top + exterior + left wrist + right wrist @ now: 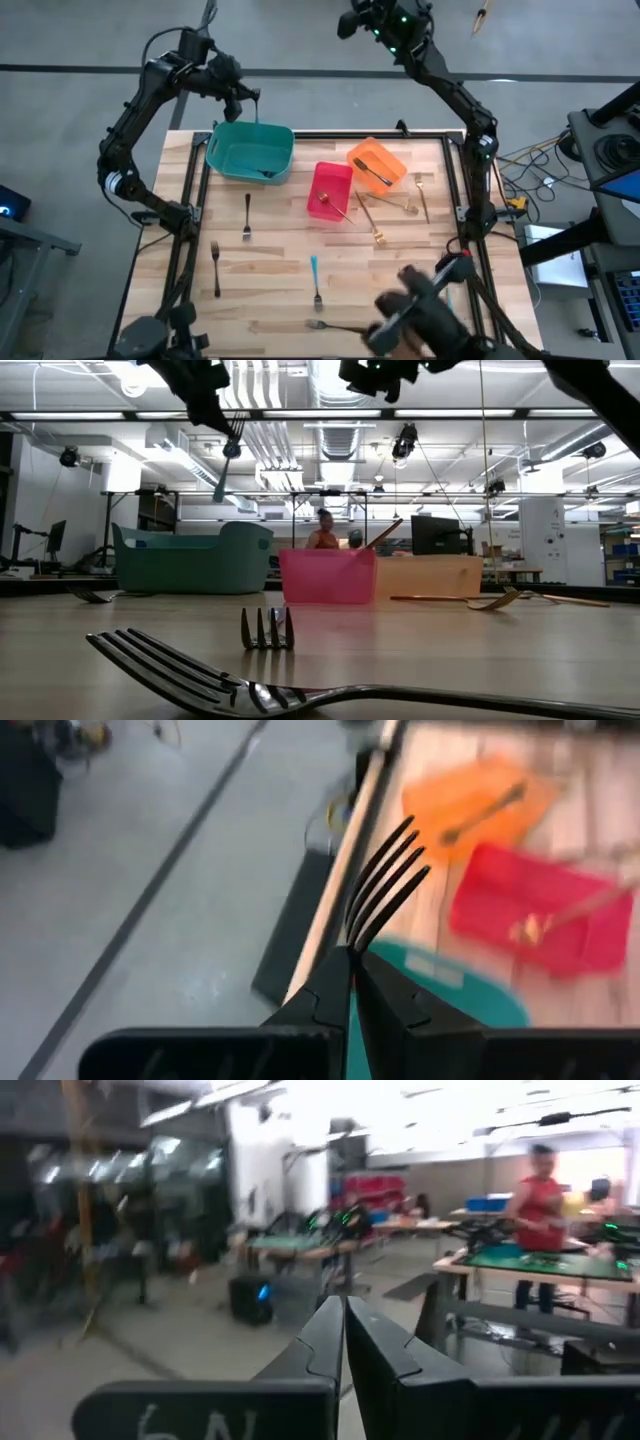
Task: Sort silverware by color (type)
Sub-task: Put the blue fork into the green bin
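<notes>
left claw (pixel 352 960) pinching blue-handled fork (pixel 385 880) — above teal bin (pixel 250 150)

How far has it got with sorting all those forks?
Partly done. The teal bin, red bin and orange bin each already hold cutlery. In hand: the left hand grips a blue-handled fork above the teal bin. The right hand is shut and empty high up beyond the table's back edge. Left: several gold forks beside the bins and others, including a blue-handled fork, nearer the front.
</notes>
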### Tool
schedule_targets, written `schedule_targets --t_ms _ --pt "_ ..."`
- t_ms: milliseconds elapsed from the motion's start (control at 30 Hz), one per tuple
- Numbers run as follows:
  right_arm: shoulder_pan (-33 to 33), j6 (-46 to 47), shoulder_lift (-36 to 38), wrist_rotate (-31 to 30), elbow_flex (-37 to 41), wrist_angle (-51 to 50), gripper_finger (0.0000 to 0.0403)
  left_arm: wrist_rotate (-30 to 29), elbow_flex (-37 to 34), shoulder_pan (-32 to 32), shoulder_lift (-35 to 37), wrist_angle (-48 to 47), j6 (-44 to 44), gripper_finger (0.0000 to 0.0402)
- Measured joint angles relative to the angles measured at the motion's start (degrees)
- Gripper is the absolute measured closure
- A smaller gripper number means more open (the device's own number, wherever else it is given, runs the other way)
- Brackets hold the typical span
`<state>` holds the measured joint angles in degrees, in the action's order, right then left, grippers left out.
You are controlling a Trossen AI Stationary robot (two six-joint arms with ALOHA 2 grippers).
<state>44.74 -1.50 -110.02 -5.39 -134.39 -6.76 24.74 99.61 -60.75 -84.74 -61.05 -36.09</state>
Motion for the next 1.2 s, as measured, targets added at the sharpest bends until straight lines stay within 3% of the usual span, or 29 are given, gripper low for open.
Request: schedule_targets --t_ms 133,267,367,700,1200 --pt "-1.8 -5.4 2.9 7.2 -0.2 -17.7 0.0394 -5.0 0.0 0.1 -1.1 -4.5 -3.5 0.0401" --pt "-2.8 -5.9 2.7 5.8 0.1 -39.7 0.0394 -5.3 0.0 0.1 -3.5 -5.4 -4.2 0.0401" --pt "-3.0 -5.9 1.8 1.2 0.5 -47.7 0.0394 -5.3 0.0 0.2 -6.0 -6.9 -6.0 0.0401" --pt "-3.1 -6.0 1.2 -2.2 0.8 -47.1 0.0394 -5.4 0.0 1.3 -13.6 -15.7 -13.0 0.0401" --pt "-2.7 -9.6 1.1 -2.2 0.7 -44.7 0.0394 -5.3 0.0 3.2 -18.7 -14.2 -11.6 0.0401"
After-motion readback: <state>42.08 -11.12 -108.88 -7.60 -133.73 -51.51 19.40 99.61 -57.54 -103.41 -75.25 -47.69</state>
